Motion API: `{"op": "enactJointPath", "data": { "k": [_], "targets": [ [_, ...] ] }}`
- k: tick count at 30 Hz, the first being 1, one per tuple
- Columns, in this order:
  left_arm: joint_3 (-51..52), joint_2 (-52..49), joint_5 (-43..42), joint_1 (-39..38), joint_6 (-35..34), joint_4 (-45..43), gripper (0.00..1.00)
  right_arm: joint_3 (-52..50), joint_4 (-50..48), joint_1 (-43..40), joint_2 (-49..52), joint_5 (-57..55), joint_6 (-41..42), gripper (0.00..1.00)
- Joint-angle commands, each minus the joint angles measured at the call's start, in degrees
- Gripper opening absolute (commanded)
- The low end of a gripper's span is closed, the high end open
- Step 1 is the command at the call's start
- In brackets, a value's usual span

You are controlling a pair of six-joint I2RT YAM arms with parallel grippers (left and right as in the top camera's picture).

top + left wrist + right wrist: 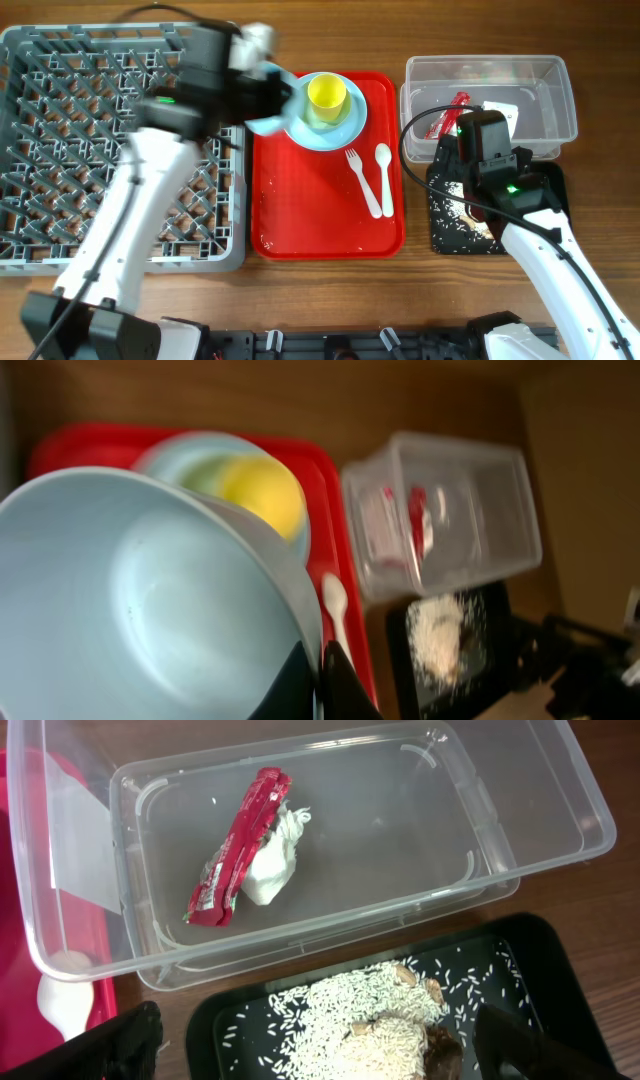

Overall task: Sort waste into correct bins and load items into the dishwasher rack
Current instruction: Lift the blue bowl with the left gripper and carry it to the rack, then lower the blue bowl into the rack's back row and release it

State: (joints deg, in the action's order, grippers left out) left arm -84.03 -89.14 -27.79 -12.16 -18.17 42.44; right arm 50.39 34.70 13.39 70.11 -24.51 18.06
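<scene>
Fork (353,165) and spoon (384,176) — one each — on red tray (300,212).

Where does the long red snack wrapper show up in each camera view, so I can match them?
Overhead: the long red plastic snack wrapper lies in the left part of the clear rectangular plastic tub, upper right.
Left wrist: a blurred red streak inside the tub, right of centre.
Right wrist: upper left of centre, against the crumpled white paper.
Shared landmark: the tub, seen in all three.
</scene>
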Motion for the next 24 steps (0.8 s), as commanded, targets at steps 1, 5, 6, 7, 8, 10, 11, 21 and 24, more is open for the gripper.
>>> {"op": "enactJointPath", "data": {
  "k": [1, 5, 6, 7, 8, 10, 11, 21, 24],
  "targets": [
    [-0.31, -2.64, -30.82, 15.80, 6.25, -3.26, 0.04, 0.52, -0.07, -0.09, 0.09, -0.94, -0.02, 0.99],
    [-0.31, -9.27, -52.94, 25.62, 6.62, -12.96, 0.04, 0.52, -0.07, -0.09, 0.09, -0.94, -0.02, 1.00],
    [-0.31, -11.15, -56.30, 26.88, 5.20, -15.98, 0.04, 0.52, -0.07, -0.09, 0.09, -0.94, -0.02, 1.00],
    [-0.31, -13.73, -60.08, 27.98, 2.56, -20.74, 0.04, 0.52, -0.07, -0.09, 0.09, -0.94, 0.00, 1.00],
    [-0.31, -16.31, -62.62, 28.55, -1.01, -26.32, 0.04, 0.52, -0.07, -0.09, 0.09, -0.94, -0.02, 1.00],
    [-0.31, -21.18, -62.60, 28.74, -9.60, -37.48, 0.04, 0.52, -0.07, -0.09, 0.09, -0.94, -0.02, 1.00],
    [-0.31, -23.43, -62.60, 28.74, -13.66, -43.32, 0.04, 0.52, -0.07, -0.09, 0.09, -0.94, -0.02, 1.00],
    [-0.31, -29.70, -62.58, 27.32, -14.34, -55.82, 0.04, 0.52, -0.07, -0.09, 0.09, -0.94, -0.02, 1.00],
    [-0.31, -30.23, -62.58, 26.25, -9.60, -54.18, 0.04, 0.52, -0.09, -0.09, 0.09, -0.94, -0.02, 1.00]
  ]
}}
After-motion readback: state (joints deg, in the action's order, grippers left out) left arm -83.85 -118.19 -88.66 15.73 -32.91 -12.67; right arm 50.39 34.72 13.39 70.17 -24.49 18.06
